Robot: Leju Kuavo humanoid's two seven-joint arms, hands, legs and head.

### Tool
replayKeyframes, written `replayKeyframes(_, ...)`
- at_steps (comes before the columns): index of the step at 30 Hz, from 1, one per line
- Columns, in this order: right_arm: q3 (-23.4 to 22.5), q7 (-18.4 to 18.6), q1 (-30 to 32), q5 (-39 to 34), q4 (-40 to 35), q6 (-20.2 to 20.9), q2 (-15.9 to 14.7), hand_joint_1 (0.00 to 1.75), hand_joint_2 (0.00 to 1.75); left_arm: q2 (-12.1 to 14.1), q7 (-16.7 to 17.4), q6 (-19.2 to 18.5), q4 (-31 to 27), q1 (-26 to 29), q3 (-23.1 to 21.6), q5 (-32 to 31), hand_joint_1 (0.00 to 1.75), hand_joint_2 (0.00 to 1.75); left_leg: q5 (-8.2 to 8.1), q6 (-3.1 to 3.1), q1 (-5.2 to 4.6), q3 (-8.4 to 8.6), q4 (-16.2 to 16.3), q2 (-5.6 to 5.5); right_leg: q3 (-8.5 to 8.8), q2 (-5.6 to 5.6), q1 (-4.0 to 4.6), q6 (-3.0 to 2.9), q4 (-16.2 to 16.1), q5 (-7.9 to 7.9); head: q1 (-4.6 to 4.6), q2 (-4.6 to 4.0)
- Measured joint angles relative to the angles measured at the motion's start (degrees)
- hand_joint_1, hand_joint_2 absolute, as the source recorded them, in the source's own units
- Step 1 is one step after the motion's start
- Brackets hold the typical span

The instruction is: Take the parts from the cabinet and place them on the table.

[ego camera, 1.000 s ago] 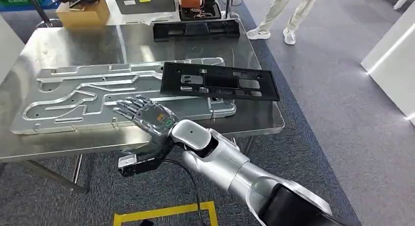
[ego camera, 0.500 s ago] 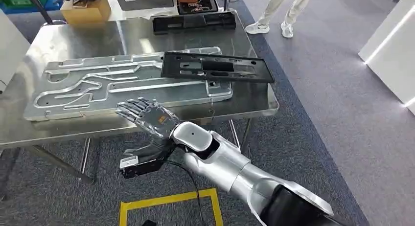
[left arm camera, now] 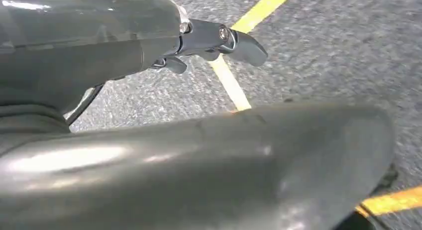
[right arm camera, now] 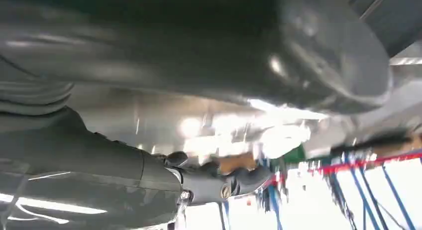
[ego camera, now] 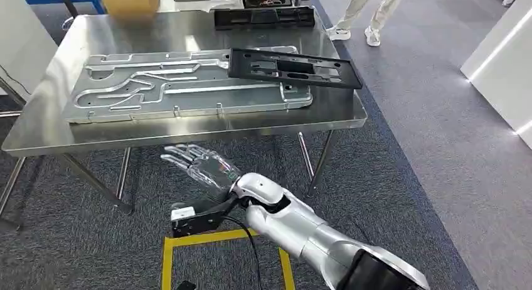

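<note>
Since the whole head view has slid away from the bench (ego camera: 188, 136) over the last second, your robot is backing off, not the parts moving. Your right robot hand (ego camera: 199, 166), which hovered over the near edge, now hangs clear of it above the carpet, fingers spread and holding nothing. The black frame part (ego camera: 293, 68) lies flat on the far right of the bench, overlapping the grooved aluminium plate (ego camera: 182, 86). Your left robot hand (left arm camera: 219, 43) looks down at the floor tape; whether its fingers are apart you cannot tell. That delivery looks finished, so a return to the cabinet seems next.
</note>
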Motion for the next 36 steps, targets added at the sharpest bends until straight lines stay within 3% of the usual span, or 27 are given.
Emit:
replayKeyframes(2, -1.1, -3.5, 2.5, -3.0, 2.4, -0.7, 0.0, 0.0, 0.0, 0.0, -0.1, 0.5, 0.0, 0.1, 0.0, 0.3, 0.0, 0.0, 1.35, 0.27, -0.24, -1.81, 0.1, -0.04, -2.13, 0.2, 0.12, 0.19, 9.0, -6.09, 0.0, 0.0)
replayKeyframes(3, -1.5, -5.4, 3.8, -4.4, 3.9, -1.6, 0.0, 0.0, 0.0, 0.0, -0.1, 0.6, 0.0, 0.2, 0.0, 0.4, 0.0, 0.0, 1.97, 0.36, -0.47, -2.68, 0.1, -0.04, -2.56, 0.26, 0.15, 0.13, 12.6, -6.91, 0.0, 0.0)
replayKeyframes(4, -2.1, -6.8, 5.2, -5.7, 5.7, -2.6, 0.0, 0.0, 0.0, 0.0, -0.2, 0.8, 0.0, 0.4, 0.0, 0.6, 0.0, 0.0, 2.57, 0.42, -0.69, -3.51, 0.1, -0.05, -2.03, 0.29, 0.2, -0.08, 14.1, -5.96, 0.0, 0.0)
replayKeyframes(6, -3.2, -8.5, 7.5, -7.9, 8.9, -3.8, 0.3, 0.0, 0.0, 0.0, -0.3, 1.0, 0.0, 0.6, 0.1, 0.8, 0.0, 0.0, 3.68, 0.41, -1.2, -4.98, 0.1, -0.11, 2.08, 0.4, 0.71, -1.05, 10.3, -2.29, 0.0, 0.0)
replayKeyframes(7, -4.0, -8.9, 8.4, -8.6, 10.3, -4.2, 0.6, 0.0, 0.0, 0.0, -0.5, 1.1, 0.0, 0.7, 0.1, 0.9, 0.0, 0.0, 4.32, 0.33, -1.49, -5.68, 0.1, -0.18, 5.99, 0.51, 1.09, -2.05, 5.2, -1.29, 0.0, 0.0)
replayKeyframes(8, -4.6, -9.2, 8.9, -9.1, 11.4, -4.5, 1.0, 0.0, 0.0, 0.0, -0.6, 1.3, 0.0, 0.7, 0.1, 1.0, 0.0, 0.0, 4.85, 0.29, -1.32, -5.98, 0.2, -0.14, 10.46, 0.79, 1.74, -3.33, -0.4, -2.4, -0.02, 0.0)
replayKeyframes(9, -5.2, -9.4, 9.4, -9.5, 12.2, -4.8, 1.3, 0.0, 0.0, 0.0, -0.7, 1.4, 0.0, 0.8, 0.1, 1.1, 0.0, 0.0, 5.23, -0.06, -1.78, -6.29, 0.2, -0.18, 13.7, 0.55, 2.17, -3.82, -5.6, -4.64, 0.0, 0.0)
replayKeyframes(10, -5.8, -9.5, 9.8, -9.8, 13.1, -5.1, 1.6, 0.0, 0.0, -0.1, -0.8, 1.5, 0.0, 0.8, 0.2, 1.1, 0.0, 0.0, 5.86, -0.36, -1.61, -6.21, -0.1, 0.04, 13.53, 0.35, 1.99, -2.93, -5.6, -4.09, -0.04, 0.0)
replayKeyframes(12, -7.0, -9.9, 11.0, -10.8, 14.7, -5.7, 2.0, 0.0, 0.0, 0.0, -1.0, 1.7, 0.0, 0.8, 0.2, 1.2, 0.0, 0.0, 7.01, -0.91, -1.26, -6.18, -0.6, 0.04, 13.2, 0.41, 2.38, -3.34, -6.0, -3.24, -0.02, 0.0)
replayKeyframes(13, -7.8, -10.1, 11.9, -11.3, 15.3, -6.2, 2.1, 0.0, 0.0, 0.0, -1.1, 1.8, 0.0, 1.2, 0.3, 1.2, 0.0, 0.0, 7.72, -1.43, -1.67, -6.29, -1.0, -0.15, 12.88, 0.28, 2.12, -3.6, -6.9, -2.23, -0.02, 0.0)
replayKeyframes(14, -8.4, -10.2, 12.6, -11.7, 15.9, -6.6, 2.3, 0.0, 0.0, 0.0, -1.1, 1.9, 0.0, 1.3, 0.3, 1.2, 0.0, 0.0, 5.45, -1.47, -1.32, -6.96, 0.0, -0.18, 12.35, -0.21, 1.84, -4.01, -7.2, -1.28, -0.02, 0.0)
replayKeyframes(15, -9.0, -10.3, 13.2, -12.0, 16.3, -7.0, 2.7, 0.0, 0.0, 0.0, -1.1, 1.9, 0.0, 1.4, 0.3, 1.2, 0.0, 0.0, 1.55, -1.6, -1.18, -8.0, 2.8, -0.15, 11.38, -0.04, 1.66, -4.44, -7.2, -0.44, -0.04, 0.0)
replayKeyframes(17, -9.9, -10.4, 14.2, -12.4, 16.8, -7.4, 3.1, 0.0, 0.0, 0.1, -1.2, 1.9, 0.0, 1.6, 0.3, 1.1, 0.0, 0.0, -5.14, -2.24, -0.89, -9.93, 11.3, -0.09, 9.5, 0.0, 1.65, -4.36, -7.2, 0.97, -0.04, 0.0)
replayKeyframes(18, -10.3, -10.4, 14.7, -12.4, 17.1, -7.5, 3.1, 0.0, 0.0, 0.1, -1.2, 1.9, 0.0, 1.6, 0.3, 1.1, 0.0, 0.0, -6.8, -2.55, -0.83, -10.55, 15.4, -0.09, 8.57, -0.16, 1.66, -4.29, -7.1, 1.63, -0.04, 0.0)
replayKeyframes(19, -10.7, -10.4, 15.1, -12.4, 17.4, -7.7, 3.1, 0.0, 0.0, 0.1, -1.2, 1.9, 0.0, 1.6, 0.3, 1.0, 0.0, 0.0, -6.41, -2.78, -0.75, -10.43, 18.1, -0.08, 7.56, -0.37, 1.65, -4.18, -7.0, 2.34, -0.04, 0.0)
replayKeyframes(20, -10.9, -10.2, 15.5, -12.4, 17.7, -7.9, 3.1, 0.0, 0.0, 0.1, -1.2, 1.9, 0.0, 1.6, 0.3, 1.0, 0.0, 0.0, -4.06, -2.95, -0.63, -9.14, 18.4, -0.07, 6.44, -0.41, 1.59, -4.02, -6.7, 3.06, -0.04, 0.0)
replayKeyframes(22, -11.5, -9.7, 16.1, -12.1, 17.9, -8.3, 3.3, 0.0, 0.0, 0.3, -1.1, 1.8, 0.0, 1.6, 0.3, 0.6, 0.0, 0.0, 0.32, -3.09, -0.46, -3.65, 12.5, -0.04, 4.29, -0.47, 1.41, -3.62, -5.9, 4.12, -0.04, 0.0)
replayKeyframes(23, -11.8, -9.3, 16.4, -11.8, 18.0, -8.7, 3.4, 0.0, 0.0, 0.3, -1.1, 1.8, 0.0, 1.5, 0.3, 0.4, 0.0, 0.0, 0.07, -3.13, -0.4, 0.28, 7.5, -0.03, 3.4, -0.42, 1.33, -3.36, -5.3, 4.57, -0.04, 0.0)
replayKeyframes(24, -12.0, -9.1, 16.6, -11.3, 17.9, -9.0, 3.5, 0.0, 0.0, 0.3, -1.0, 1.7, 0.0, 1.3, 0.3, 0.2, 0.0, 0.0, -3.28, -3.07, -0.63, 4.49, 1.4, -0.05, 2.73, -0.3, 1.58, -2.97, -4.6, 4.86, -0.07, 0.0)
replayKeyframes(25, -12.3, -8.7, 16.8, -10.8, 17.9, -9.4, 3.5, 0.0, 0.0, 0.3, -0.9, 1.7, 0.0, 1.1, 0.3, -0.1, 0.0, 0.0, -4.93, -2.03, -0.91, 5.92, -2.0, -0.29, 2.57, -0.31, 1.62, -2.63, -4.2, 5.18, -0.04, 0.0)
replayKeyframes(28, -13.5, -8.1, 18.0, -9.4, 17.4, -10.2, 3.3, 0.0, 0.0, 0.3, -0.5, 1.4, 0.0, 1.3, 0.3, -0.7, 0.0, 0.0, -3.68, -0.53, -1.04, 4.72, -1.4, -0.12, 2.52, -0.36, 1.58, -1.64, -4.8, 7.09, -0.02, 0.0)
replayKeyframes(29, -13.9, -7.8, 18.3, -8.8, 17.1, -10.4, 3.1, 0.0, 0.0, 0.3, -0.6, 1.3, 0.0, 1.3, 0.3, -0.9, 0.0, 0.0, -2.85, -0.02, -0.74, 4.19, -1.5, 0.3, 2.11, -0.03, 1.21, -1.27, -4.3, 6.13, -0.04, 0.0)
replayKeyframes(30, -14.3, -7.2, 18.7, -8.2, 16.8, -10.7, 3.0, 0.0, 0.0, 0.3, -0.7, 1.3, 0.0, 1.2, 0.2, -1.2, 0.0, 0.0, -2.46, 0.45, -0.76, 3.26, -1.6, 0.32, 1.06, 0.22, 1.12, -0.93, -2.5, 2.82, -0.02, 0.0)
replayKeyframes(32, -15.2, -6.5, 19.4, -6.8, 16.0, -10.9, 2.8, 0.0, 0.0, 0.3, -1.2, 1.7, 0.0, 1.2, 0.0, -2.1, 0.0, 0.0, -0.99, 0.76, -0.78, 1.57, -1.5, 0.32, -1.39, 0.37, 0.96, -0.4, 5.5, -4.47, -0.02, 0.0)
replayKeyframes(33, -15.5, -6.2, 19.6, -6.5, 15.7, -10.9, 2.7, 0.0, 0.0, 0.3, -1.2, 1.8, 0.0, 1.2, -0.4, -2.6, 0.0, 0.0, -0.31, 0.73, -0.8, 0.72, -1.5, 0.36, -2.36, 0.37, 0.94, -0.23, 9.8, -6.17, -0.04, 0.0)
replayKeyframes(34, -15.7, -5.7, 19.9, -5.7, 15.5, -11.1, 2.5, 0.0, 0.0, 0.3, -1.1, 1.9, 0.0, 1.2, -0.5, -2.8, 0.0, 0.0, 0.31, 0.64, -0.81, -0.14, -1.4, 0.39, -2.8, 0.36, 0.93, -0.17, 13.1, -5.69, -0.04, 0.0)
replayKeyframes(36, -16.2, -3.7, 20.6, -3.2, 14.9, -11.3, 2.3, 0.0, 0.0, 0.3, -0.9, 1.9, 0.0, 1.2, -0.9, -3.0, 0.0, 0.0, 1.31, 0.45, -0.82, -1.48, -1.4, 0.43, -0.63, 0.38, 0.94, -0.38, 12.7, -1.74, -0.04, 0.0)
